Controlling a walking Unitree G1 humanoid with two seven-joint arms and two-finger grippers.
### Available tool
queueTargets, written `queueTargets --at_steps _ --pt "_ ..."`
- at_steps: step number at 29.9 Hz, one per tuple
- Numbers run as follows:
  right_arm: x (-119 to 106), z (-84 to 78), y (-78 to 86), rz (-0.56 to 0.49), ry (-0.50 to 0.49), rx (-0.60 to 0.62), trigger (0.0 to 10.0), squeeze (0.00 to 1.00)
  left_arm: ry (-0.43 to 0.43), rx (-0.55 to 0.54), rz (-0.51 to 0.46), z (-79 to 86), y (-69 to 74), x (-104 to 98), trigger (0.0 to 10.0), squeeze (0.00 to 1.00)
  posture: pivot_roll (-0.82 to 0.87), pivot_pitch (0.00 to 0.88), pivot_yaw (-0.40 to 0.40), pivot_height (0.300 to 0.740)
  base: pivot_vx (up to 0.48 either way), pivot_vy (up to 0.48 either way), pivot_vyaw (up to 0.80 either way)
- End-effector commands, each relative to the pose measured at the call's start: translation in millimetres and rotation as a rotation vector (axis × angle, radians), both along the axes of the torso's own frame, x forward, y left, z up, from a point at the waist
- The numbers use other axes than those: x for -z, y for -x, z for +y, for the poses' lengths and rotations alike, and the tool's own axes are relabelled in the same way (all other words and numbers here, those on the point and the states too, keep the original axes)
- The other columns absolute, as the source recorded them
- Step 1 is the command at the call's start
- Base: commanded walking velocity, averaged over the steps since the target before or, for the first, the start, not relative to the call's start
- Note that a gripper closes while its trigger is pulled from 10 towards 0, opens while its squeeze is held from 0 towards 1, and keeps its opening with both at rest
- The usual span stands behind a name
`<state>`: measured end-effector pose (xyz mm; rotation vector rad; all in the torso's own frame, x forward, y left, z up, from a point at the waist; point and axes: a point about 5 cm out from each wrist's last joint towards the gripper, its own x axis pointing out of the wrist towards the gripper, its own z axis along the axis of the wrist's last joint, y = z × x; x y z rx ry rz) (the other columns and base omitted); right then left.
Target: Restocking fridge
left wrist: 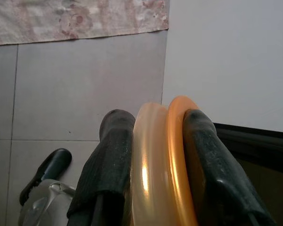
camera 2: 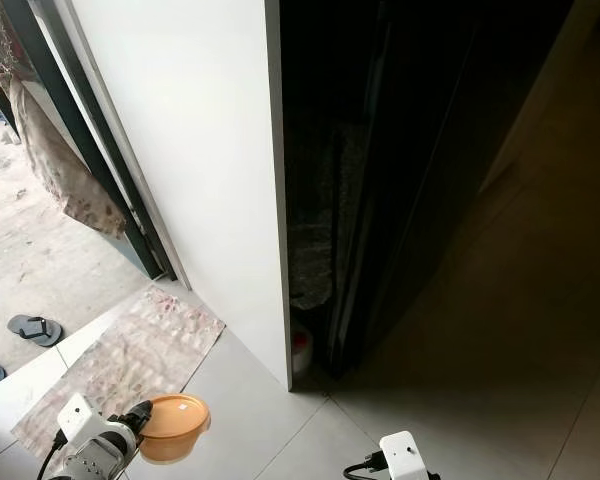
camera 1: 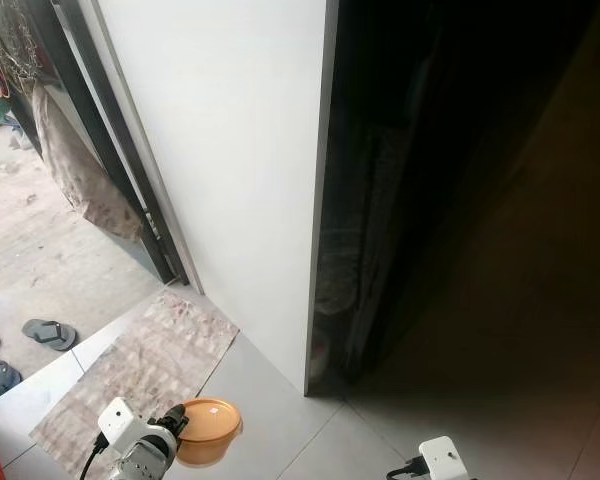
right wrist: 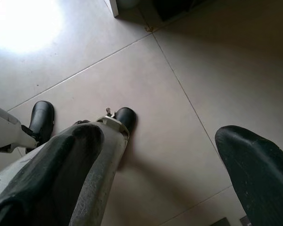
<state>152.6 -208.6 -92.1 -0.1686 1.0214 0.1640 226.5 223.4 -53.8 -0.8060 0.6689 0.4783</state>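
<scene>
I have the orange tub in my left gripper, its jaws clamped on the lidded rim, one finger on each side of it, as the left wrist view shows. The tub hangs low over the tiled floor, near the corner of the patterned mat. My right gripper hangs idle over the bare tiles, its jaws spread apart with nothing between them.

Ahead stands a tall white panel, which I take to be a partition beside the doorway, with a dark gap just beyond it. I cannot make out any shelves in that shadow.

The step in hand, as I judge it, is carrying the tub round to the opening. To do it well I should keep the tub level, as the pinch is only on the rim and a tilt may let it slip. I should walk round the white edge with room to spare for the left arm. Sandals lie on the floor well off to the left, away from my path.
</scene>
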Motion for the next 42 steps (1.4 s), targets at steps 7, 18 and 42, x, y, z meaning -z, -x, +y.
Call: queueTargets --at_steps 7,18,42 --pt "1.0 -2.1 3.2 -0.004 0.019 0.031 10.0 0.00 -0.019 0.038 0.020 -1.0 2.8 2.2 10.0 0.00 0.00 0.026 0.017 0.740 0.000 0.000 0.00" --pt "1.9 -2.7 5.4 -0.002 0.025 0.056 10.0 0.00 -0.017 0.070 0.033 -3.4 5.5 4.5 10.0 0.00 0.00 0.014 0.016 0.740 0.000 0.000 -0.72" --pt "1.4 -1.4 4.2 -0.010 0.017 0.040 10.0 0.00 -0.042 0.090 0.054 -3.8 5.7 5.0 10.0 0.00 -0.01 0.030 0.018 0.740 0.000 0.000 -0.45"
